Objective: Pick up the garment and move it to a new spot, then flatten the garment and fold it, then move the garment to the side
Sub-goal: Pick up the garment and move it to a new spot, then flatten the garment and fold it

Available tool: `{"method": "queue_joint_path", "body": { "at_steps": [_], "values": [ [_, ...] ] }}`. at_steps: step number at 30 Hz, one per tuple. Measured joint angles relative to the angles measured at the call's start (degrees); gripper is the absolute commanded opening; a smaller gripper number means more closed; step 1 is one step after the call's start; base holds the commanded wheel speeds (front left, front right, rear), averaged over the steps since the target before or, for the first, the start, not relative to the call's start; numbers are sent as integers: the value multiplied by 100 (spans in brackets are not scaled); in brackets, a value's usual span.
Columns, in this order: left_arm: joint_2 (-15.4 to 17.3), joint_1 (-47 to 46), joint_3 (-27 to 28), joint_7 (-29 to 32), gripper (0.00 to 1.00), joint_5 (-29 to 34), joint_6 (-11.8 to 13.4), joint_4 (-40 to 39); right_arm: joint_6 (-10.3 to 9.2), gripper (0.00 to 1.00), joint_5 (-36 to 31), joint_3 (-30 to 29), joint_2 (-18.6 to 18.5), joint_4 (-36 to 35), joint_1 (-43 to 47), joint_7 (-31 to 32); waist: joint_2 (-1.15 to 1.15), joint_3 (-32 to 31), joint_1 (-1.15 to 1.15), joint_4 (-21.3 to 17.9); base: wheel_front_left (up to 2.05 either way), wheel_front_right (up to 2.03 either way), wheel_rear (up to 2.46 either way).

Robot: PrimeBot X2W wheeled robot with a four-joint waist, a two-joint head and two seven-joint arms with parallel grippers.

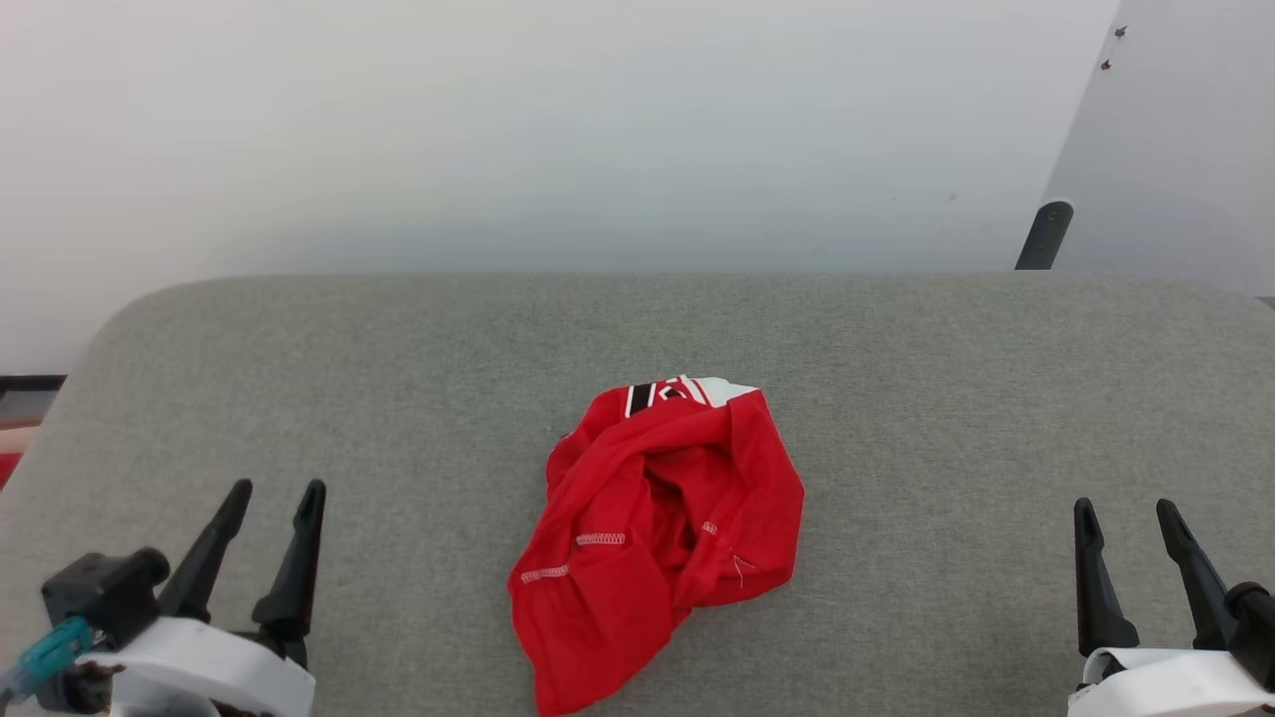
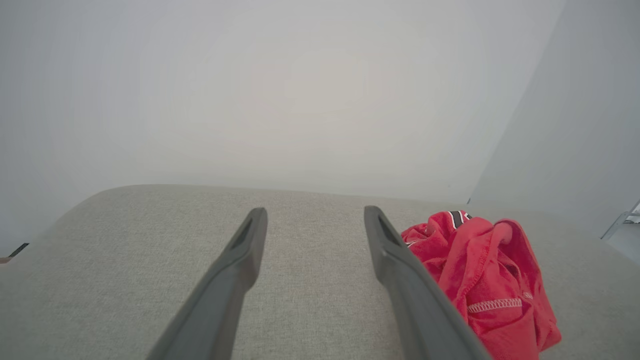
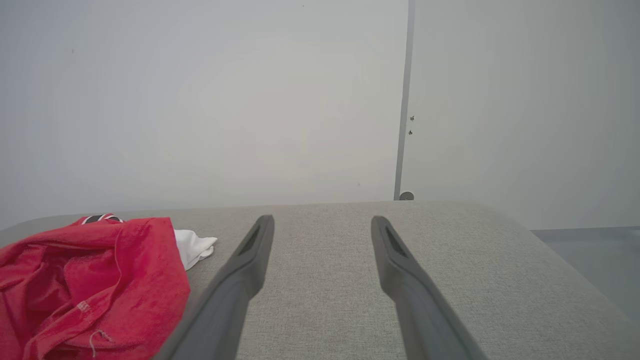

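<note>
**A:** Left side first. Fingers?
**B:** Left gripper (image 1: 279,488) is over the bench (image 1: 398,378) at its near left corner. Fingers are spread, nothing between them, tips pointing at the far edge.

**A:** Shirt?
**B:** The red shirt (image 1: 657,528) is crumpled in a heap mid-bench, closer to the near edge than the far one. It lies flat on the fabric with nothing touching it.

**A:** Which way from the left fingers?
**B:** To their right and about level with them. The long axis runs from the near edge up to the far edge, leaning a bit right at the top.

**A:** Right side?
**B:** Right gripper (image 1: 1124,506) is over the near right corner, also spread and empty. The shirt is off to its left.

**A:** Nearer arm?
**B:** Close call. I'd say the left by a little, though both stand well apart from the shirt. Either one has to swing inward to reach it.

**A:** Any text or brand?
**B:** There's black print with white outline (image 1: 657,393) at the far end, but it's folded over and unreadable. White stitching (image 1: 601,539) shows on the hem. No label visible.
</note>
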Motion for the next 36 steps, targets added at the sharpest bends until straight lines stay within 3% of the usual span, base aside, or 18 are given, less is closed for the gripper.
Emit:
{"method": "queue_joint_path", "body": {
  "at_steps": [28, 31, 36],
  "values": [
    [-497, 752, 791, -210, 100, 455, -404, 16, 1, 100, 38, -274, -1, 22, 260, -40, 0, -144, 0, -95, 0, 0, 0],
    [-538, 751, 816, -211, 100, 460, -401, 64, 1, 100, 70, -216, -1, 18, 283, -4, 0, -139, 0, -46, 0, 0, 0],
    [-675, 723, 999, -211, 100, 427, -140, 172, 1, 100, 67, -69, -5, 0, 238, 67, 0, -118, 0, 130, 0, 0, 0]
  ]
}}
